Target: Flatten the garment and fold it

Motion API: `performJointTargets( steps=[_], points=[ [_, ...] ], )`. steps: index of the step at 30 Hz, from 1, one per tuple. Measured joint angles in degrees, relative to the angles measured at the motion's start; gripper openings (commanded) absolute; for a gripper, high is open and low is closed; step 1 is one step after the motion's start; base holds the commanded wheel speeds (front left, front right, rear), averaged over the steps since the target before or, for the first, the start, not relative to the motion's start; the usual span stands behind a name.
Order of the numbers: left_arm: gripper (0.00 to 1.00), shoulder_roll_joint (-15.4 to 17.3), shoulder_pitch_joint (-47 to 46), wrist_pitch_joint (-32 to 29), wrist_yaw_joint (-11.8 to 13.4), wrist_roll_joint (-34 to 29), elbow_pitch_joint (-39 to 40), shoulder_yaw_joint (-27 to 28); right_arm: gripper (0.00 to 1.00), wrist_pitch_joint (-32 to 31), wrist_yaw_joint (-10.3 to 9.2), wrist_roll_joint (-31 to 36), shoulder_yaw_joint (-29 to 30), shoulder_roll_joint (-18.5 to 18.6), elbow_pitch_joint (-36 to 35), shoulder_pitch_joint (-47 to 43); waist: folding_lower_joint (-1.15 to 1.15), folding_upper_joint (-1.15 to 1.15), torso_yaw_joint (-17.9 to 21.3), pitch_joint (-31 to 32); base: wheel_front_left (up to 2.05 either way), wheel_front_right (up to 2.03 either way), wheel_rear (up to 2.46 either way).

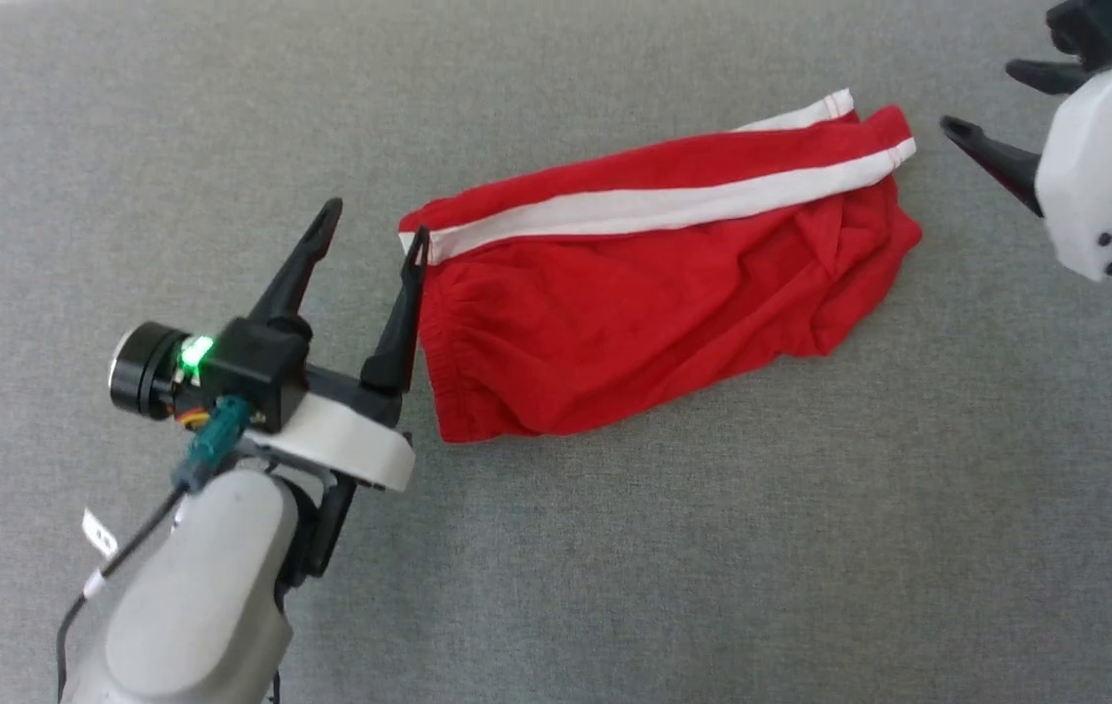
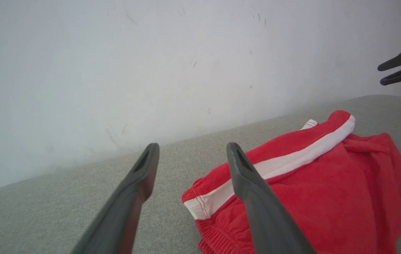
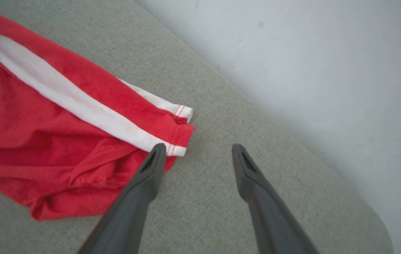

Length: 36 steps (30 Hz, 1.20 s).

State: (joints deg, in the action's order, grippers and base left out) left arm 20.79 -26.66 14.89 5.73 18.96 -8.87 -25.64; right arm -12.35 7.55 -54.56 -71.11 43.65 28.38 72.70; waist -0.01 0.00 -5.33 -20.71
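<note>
Lying between left hand (image 1: 375,220), right hand (image 1: 978,95): garment (image 1: 634,323).

surface: grey fabric pad (image 1: 810,548) | on it: red shorts (image 1: 634,323), bunched

Head looks down; wrist cameras, low at opposite ends, share the garment (image 1: 634,303).

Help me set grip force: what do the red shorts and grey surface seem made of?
The red white-striped shorts look like thin matte knit cloth: soft creases, fine gathers. The grey surface looks like matte woven upholstery, going by its fine weave.
</note>
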Motion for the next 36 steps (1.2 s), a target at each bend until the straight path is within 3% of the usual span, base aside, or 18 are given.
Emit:
performJointTargets(
  steps=[5, 10, 19, 24, 25, 26, 31, 36],
  points=[
    [1.00, -0.6, 2.3, 0.0, 2.2, -2.9, 3.7, 1.7, 1.00, -12.6, -0.01, -5.3, -0.8, 3.1, -3.8, 1.4, 0.00, 0.00, -1.0, 0.9, 0.00, 0.00, 0.00],
    [1.00, -2.0, 3.2, 0.0, 3.6, -5.1, 5.8, 3.5, 1.00, -20.4, -0.01, -8.7, -1.0, 2.1, -2.7, 1.4, 0.01, 0.00, -2.6, 0.0, 0.00, 0.00, 0.00],
    [1.00, -6.7, 3.2, 0.0, 2.4, -6.5, 5.4, 5.0, 1.00, -21.2, -0.01, -10.9, 0.3, -3.7, 7.1, -3.6, 0.02, 0.00, -5.9, -2.6, 0.00, 0.00, 0.00],
    [1.00, -7.9, 3.2, 0.0, 1.3, -7.2, 3.7, 6.4, 1.00, -19.6, -0.01, -11.5, 1.3, -4.5, 9.7, -4.8, 0.01, 0.00, -7.2, -3.5, 0.00, 0.00, 0.00],
    [1.00, -7.9, 3.2, 0.0, 0.9, -7.5, 3.3, 6.8, 0.46, -19.3, -0.01, -11.5, 1.4, -4.6, 9.7, -4.9, 0.01, 0.00, -7.2, -3.5, 0.00, 0.00, 0.00],
    [1.00, -7.9, 3.2, 0.0, 0.5, -7.6, 2.8, 7.1, 0.00, -18.5, -0.02, -11.5, 1.4, -4.7, 9.8, -5.0, 0.00, 0.00, -7.1, -3.4, 0.00, 0.00, 0.00],
    [1.00, -7.4, 3.0, 0.0, -1.9, -7.8, 0.4, 8.6, 0.00, -12.1, -0.02, -11.5, 1.7, -6.2, 10.4, -6.9, 0.02, 0.00, -6.3, -2.0, 0.00, 0.00, 0.00],
    [1.00, -4.4, -0.3, -1.8, -6.1, -7.0, -1.7, 8.8, 0.00, -7.0, -0.02, -11.7, 1.3, -6.0, 9.2, -9.1, 0.02, 0.00, -5.4, 0.7, 0.00, 0.00, 0.00]
  ],
)
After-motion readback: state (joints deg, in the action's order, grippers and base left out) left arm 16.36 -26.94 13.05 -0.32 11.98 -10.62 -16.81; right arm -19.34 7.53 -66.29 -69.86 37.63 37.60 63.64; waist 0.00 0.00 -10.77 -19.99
